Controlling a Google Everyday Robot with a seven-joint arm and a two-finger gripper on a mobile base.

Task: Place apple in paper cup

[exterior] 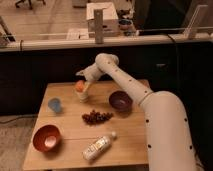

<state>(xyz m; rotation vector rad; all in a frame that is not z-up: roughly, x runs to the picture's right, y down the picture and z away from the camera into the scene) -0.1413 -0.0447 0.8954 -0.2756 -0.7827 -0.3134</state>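
A small orange-red apple (80, 86) sits at the mouth of a pale paper cup (83, 95) at the back middle of the wooden table (70, 125). My gripper (80, 76) is right above the apple, at the end of the white arm that reaches in from the right. The apple rests in the cup and does not hang from the gripper.
A blue cup (54, 105) stands left of the paper cup. A purple bowl (120, 100) is to its right, grapes (96, 117) lie mid-table, a red bowl (46, 138) is at the front left, and a bottle (98, 146) lies at the front.
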